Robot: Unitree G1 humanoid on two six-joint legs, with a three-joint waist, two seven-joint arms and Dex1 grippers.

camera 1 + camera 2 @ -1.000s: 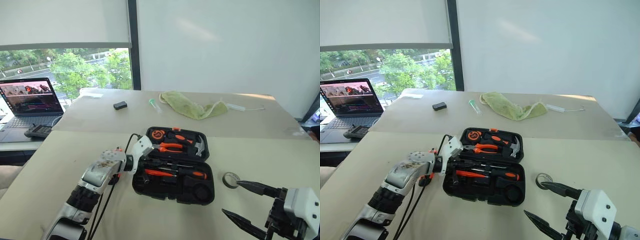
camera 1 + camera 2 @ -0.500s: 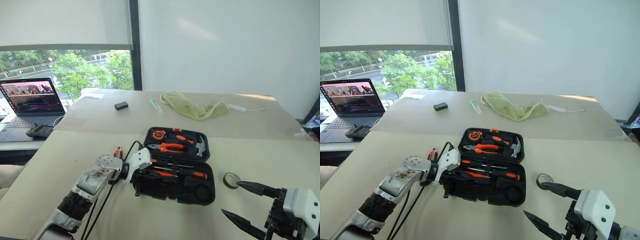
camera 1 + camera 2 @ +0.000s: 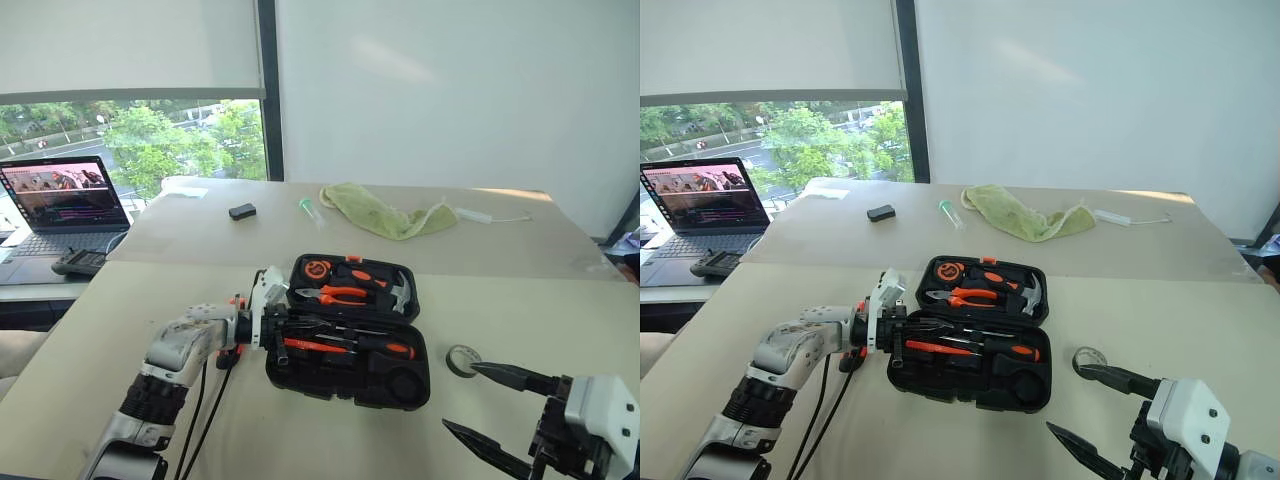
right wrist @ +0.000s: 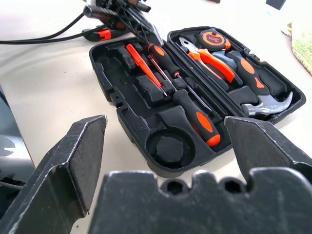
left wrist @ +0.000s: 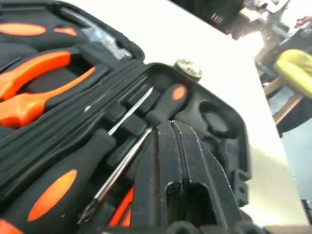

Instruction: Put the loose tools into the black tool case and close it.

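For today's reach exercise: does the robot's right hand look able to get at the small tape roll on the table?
Probably yes. The right hand is open, and the tape roll lies on bare table just beyond its fingertips, nothing between.

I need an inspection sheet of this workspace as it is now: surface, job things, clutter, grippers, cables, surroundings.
Surface: beige table, a second table butted behind it.
Job's things: black tool case lies open; two screwdrivers and the slim orange tester sit in the front half; round recess unfilled; tape roll still on the table, right of the case.
Clutter: green cloth, small black box, small clear tube on the far table.
Grippers: left gripper shut, over the case's left end; right gripper open, holding nothing, near the tape roll.
Cables: black cables hang along the left arm.
Surroundings: laptop at the left, window, white wall.
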